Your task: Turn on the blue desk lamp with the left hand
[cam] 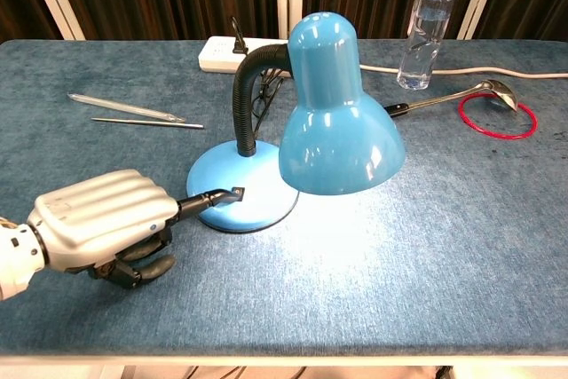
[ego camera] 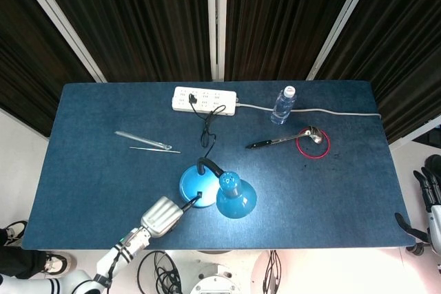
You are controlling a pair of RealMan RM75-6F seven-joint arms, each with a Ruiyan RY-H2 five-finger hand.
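Note:
The blue desk lamp stands near the table's front edge, its shade bent down to the right of its round base. It is lit, and a bright patch lies on the cloth under the shade. My left hand lies left of the base with most fingers curled under. One dark finger reaches out and touches the small black switch on the base. The same hand shows at the front edge in the head view. My right hand hangs off the table's right end, holding nothing.
A white power strip with the lamp's cord plugged in lies at the back. A water bottle, a metal spoon and a red ring are at the right. Thin clear rods lie to the left.

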